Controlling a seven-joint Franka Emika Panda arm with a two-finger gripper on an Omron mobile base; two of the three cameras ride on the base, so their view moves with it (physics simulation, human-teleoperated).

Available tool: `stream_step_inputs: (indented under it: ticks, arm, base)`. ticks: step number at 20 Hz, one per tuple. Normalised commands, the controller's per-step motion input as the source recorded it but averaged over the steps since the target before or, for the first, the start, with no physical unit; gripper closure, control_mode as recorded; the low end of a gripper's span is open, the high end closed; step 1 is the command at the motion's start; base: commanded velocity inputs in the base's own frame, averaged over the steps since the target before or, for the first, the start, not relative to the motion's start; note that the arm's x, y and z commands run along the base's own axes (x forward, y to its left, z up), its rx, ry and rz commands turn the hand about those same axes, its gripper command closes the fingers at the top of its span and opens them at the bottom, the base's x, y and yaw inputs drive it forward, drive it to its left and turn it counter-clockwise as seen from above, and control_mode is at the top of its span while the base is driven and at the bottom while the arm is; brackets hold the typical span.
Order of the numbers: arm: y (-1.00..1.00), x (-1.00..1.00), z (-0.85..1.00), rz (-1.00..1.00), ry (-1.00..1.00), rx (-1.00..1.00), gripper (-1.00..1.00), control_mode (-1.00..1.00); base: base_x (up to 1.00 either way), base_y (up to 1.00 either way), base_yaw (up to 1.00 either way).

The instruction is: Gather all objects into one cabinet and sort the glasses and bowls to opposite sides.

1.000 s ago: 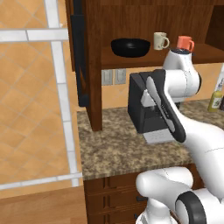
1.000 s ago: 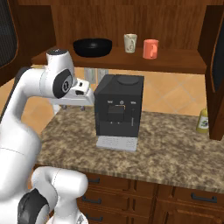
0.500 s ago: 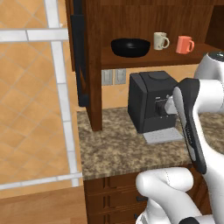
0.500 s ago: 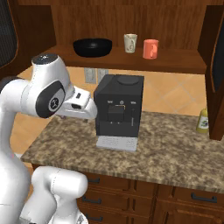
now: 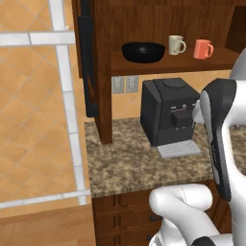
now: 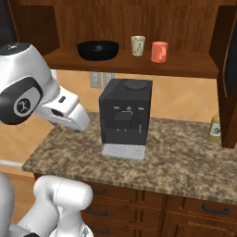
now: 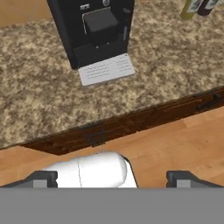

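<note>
speckled granite surface [image 6: 185, 157] under the dark wood cabinet [image 5: 144, 24], black coffee machine [image 6: 125, 113] below. pincer [image 7: 111, 177] spread wide, empty, over the surface edge. on the cabinet shelf: glossy black bowl [image 6: 97, 49] left, cream mug [image 6: 137, 45] and coral mug [image 6: 159, 51] right, upright, apart.
</note>
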Motion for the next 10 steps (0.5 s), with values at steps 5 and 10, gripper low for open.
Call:
stream_step_inputs:
  ticks: [5,10]
  arm:
    - [0.0,-0.68,0.02,-0.16,0.0,0.01,-1.0,-1.0]
    - [0.0,-0.27,0.0,-0.07,-0.06,0.0,-1.0,-1.0]
  base:
    - [0.0,0.0,0.0]
    - [0.0,0.0,0.0]
